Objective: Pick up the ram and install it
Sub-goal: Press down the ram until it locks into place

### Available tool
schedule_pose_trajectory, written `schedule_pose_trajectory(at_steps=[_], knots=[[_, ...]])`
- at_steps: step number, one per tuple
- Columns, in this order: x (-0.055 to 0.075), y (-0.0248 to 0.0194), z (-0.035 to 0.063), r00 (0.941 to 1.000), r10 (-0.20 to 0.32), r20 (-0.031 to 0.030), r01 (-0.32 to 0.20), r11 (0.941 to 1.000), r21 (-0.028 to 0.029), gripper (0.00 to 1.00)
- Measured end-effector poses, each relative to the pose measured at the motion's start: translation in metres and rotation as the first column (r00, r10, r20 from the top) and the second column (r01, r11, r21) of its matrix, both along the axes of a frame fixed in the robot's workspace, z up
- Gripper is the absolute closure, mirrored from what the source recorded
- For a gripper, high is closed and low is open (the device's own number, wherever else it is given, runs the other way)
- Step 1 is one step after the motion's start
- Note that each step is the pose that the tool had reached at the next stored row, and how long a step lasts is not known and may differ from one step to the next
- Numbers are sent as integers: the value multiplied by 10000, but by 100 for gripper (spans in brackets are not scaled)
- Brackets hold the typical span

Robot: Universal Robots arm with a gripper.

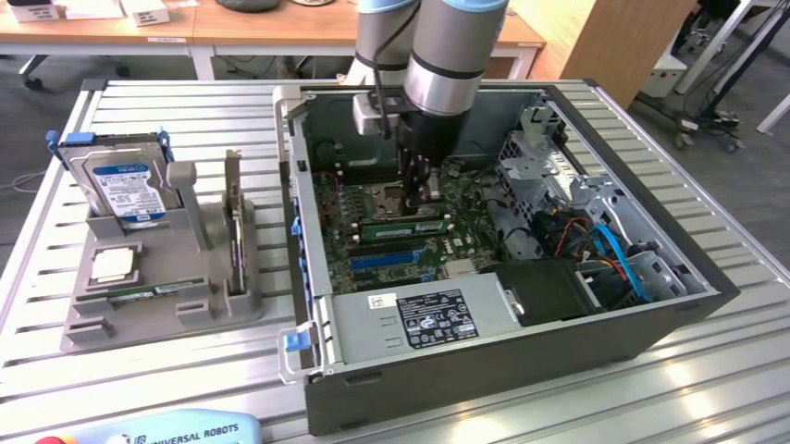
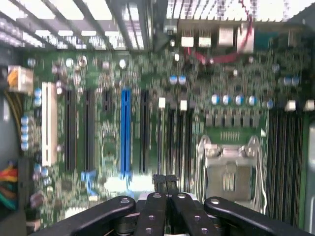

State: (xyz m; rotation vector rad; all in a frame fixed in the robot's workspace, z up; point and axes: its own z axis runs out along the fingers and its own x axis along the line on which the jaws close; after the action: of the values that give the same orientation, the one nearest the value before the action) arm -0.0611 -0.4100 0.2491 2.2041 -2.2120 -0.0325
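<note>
Fingers nearest wrist camera, pressed together, nothing between tips. Gripper lowered inside open PC case, above motherboard near blue slot and CPU socket. Ram lies seated on motherboard just below gripper in exterior view. Hard drive upright in grey holder on bench, well apart.
</note>
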Motion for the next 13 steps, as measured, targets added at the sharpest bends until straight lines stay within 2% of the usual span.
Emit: schedule_pose_trajectory(at_steps=[5,13], knots=[[-180,0,-3,10000,-4,4,4,10000,1,90],[-232,0,-3,10000,-4,6,4,10000,0,90]])
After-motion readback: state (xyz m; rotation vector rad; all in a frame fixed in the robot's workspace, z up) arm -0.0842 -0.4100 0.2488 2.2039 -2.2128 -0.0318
